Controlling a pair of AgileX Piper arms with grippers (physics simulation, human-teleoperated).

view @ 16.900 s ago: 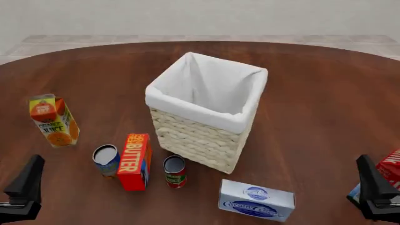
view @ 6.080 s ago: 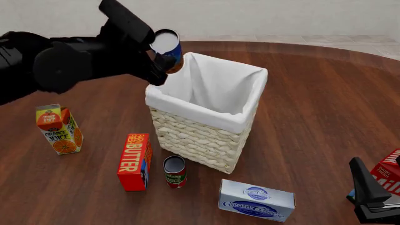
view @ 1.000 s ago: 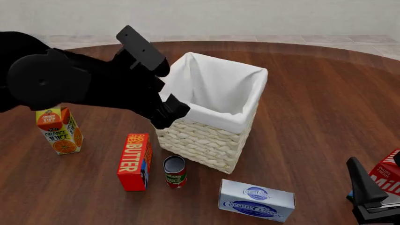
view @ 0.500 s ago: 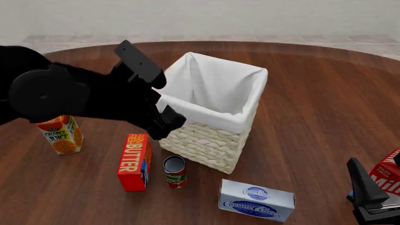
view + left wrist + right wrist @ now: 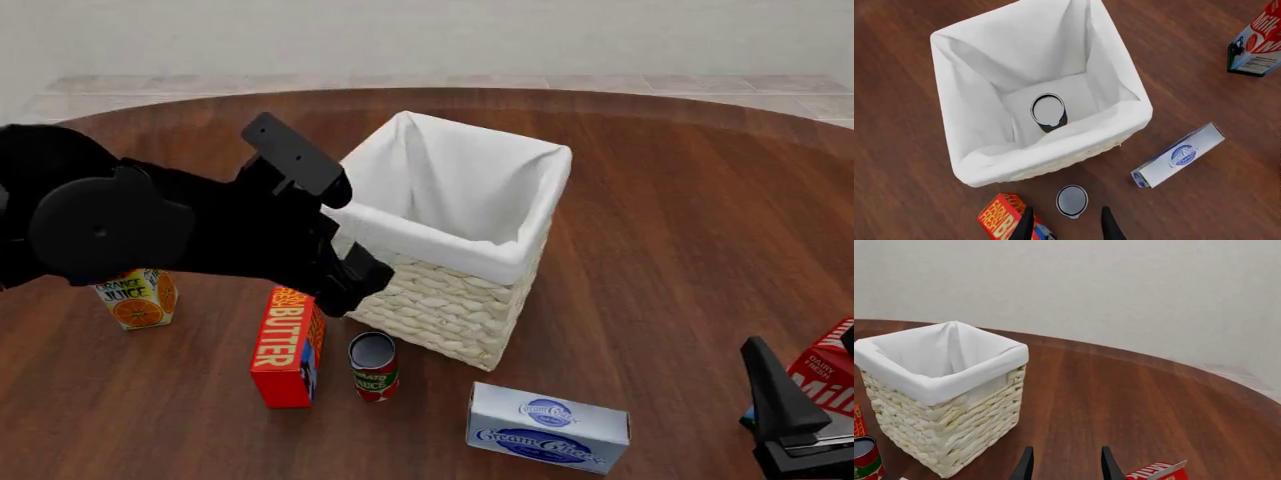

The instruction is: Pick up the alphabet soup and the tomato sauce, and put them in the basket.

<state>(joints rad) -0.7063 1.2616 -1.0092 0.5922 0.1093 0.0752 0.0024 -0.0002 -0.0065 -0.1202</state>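
We are hovering our left gripper [image 5: 1066,226], fingers spread and empty, above the small green-and-red-labelled tomato sauce can [image 5: 374,367], which is standing between the red butter box [image 5: 287,345] and the tall cream wicker basket [image 5: 441,300]. The blue-and-orange alphabet soup can [image 5: 1048,112] is lying inside that basket now, whereas six seconds ago we were carrying it over the rim. Next we judge we are needing a straight descent around the sauce. Our right gripper [image 5: 1064,465] is waiting open
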